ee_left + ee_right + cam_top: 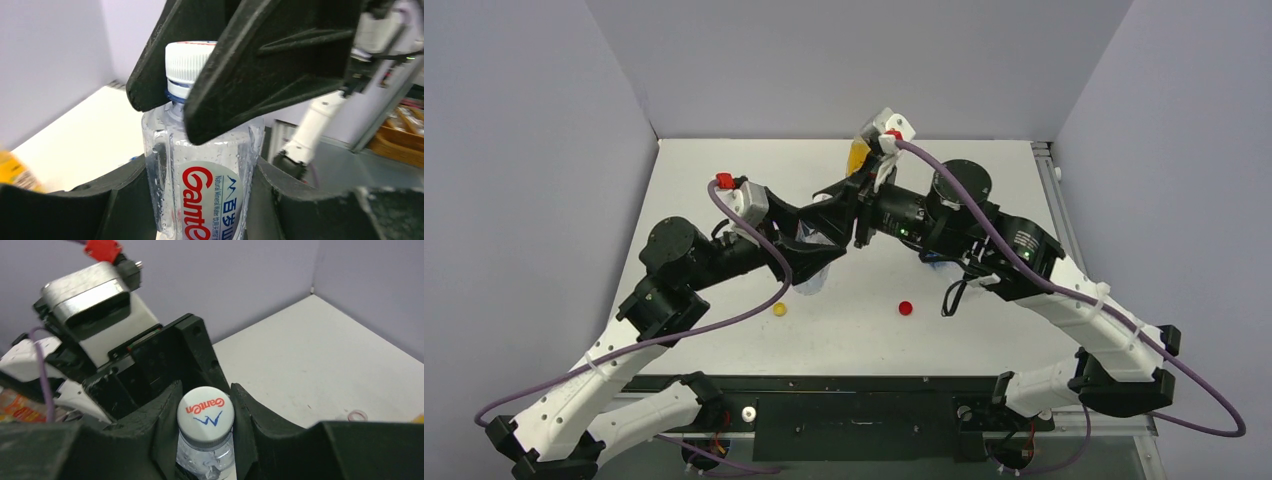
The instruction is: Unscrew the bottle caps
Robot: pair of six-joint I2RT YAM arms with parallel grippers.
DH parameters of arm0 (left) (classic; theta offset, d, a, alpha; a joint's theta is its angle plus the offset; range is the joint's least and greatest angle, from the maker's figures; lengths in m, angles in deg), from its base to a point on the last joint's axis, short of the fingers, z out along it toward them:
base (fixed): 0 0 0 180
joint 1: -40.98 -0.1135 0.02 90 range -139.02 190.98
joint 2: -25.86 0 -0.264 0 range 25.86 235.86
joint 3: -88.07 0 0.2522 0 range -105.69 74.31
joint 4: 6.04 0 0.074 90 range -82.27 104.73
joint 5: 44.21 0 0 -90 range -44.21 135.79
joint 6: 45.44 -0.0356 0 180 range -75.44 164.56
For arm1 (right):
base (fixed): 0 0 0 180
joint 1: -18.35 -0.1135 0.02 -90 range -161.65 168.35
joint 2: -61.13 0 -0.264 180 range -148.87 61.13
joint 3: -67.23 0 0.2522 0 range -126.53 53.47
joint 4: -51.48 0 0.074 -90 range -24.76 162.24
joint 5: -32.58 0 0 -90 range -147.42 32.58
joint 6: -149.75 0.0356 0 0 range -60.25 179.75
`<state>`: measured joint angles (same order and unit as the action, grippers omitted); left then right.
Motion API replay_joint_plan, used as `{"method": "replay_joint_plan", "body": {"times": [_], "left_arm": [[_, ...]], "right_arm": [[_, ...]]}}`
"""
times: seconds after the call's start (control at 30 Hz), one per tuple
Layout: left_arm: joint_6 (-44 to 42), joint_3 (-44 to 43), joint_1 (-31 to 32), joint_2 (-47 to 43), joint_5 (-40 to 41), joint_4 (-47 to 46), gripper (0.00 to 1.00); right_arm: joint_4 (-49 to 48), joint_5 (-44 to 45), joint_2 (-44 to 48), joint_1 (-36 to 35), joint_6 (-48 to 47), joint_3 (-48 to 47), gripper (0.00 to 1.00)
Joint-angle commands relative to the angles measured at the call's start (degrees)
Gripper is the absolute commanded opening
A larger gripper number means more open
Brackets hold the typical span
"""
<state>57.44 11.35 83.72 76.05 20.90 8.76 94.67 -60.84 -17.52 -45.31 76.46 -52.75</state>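
My left gripper (202, 200) is shut on the body of the clear bottle with the red-white label (207, 190) and holds it upright. The bottle's white cap (189, 61) is on its neck. My right gripper (205, 412) is shut on this white cap (205, 409), one black finger (260, 75) on each side. In the top view both grippers meet at mid-table, left (842, 205) and right (864, 215), and hide the bottle. A loose yellow cap (779, 309) and a loose red cap (905, 307) lie on the table in front.
The yellow-orange juice bottle (858, 156) stands behind the grippers. A bluish bottle sits under my right arm. A small plastic ring (356, 415) lies on the white table (984, 330).
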Motion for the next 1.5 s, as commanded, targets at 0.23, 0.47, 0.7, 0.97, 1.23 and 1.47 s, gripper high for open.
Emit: {"method": "replay_joint_plan", "body": {"times": [0.23, 0.47, 0.7, 0.97, 1.23, 1.47], "left_arm": [[11.0, -4.1, -0.1, 0.2, -15.8, -3.5, 0.03], [1.4, -2.2, 0.0, -0.4, -5.1, -1.3, 0.03], [-7.5, -0.8, 0.1, -0.2, 9.0, 1.2, 0.03], [-7.4, -0.9, 0.1, -0.5, 9.8, 1.4, 0.03], [-6.3, -1.1, 0.1, -0.5, 9.7, 1.0, 0.03], [-3.0, -1.1, 0.1, -0.7, 6.5, -0.1, 0.03]], "right_arm": [[-7.9, -21.0, 6.4, 0.0, -2.7, 0.5, 0.03], [2.0, 15.0, 3.2, -3.7, -2.6, -6.6, 0.79], [8.7, 26.7, -5.4, -6.2, 4.1, -16.2, 0.82], [9.9, 25.1, -9.3, -6.5, 4.4, -18.2, 0.77], [9.4, 23.7, -9.8, -6.4, 5.0, -17.6, 0.28], [6.5, 21.2, -6.0, -5.7, 3.9, -13.2, 0.0]]}}
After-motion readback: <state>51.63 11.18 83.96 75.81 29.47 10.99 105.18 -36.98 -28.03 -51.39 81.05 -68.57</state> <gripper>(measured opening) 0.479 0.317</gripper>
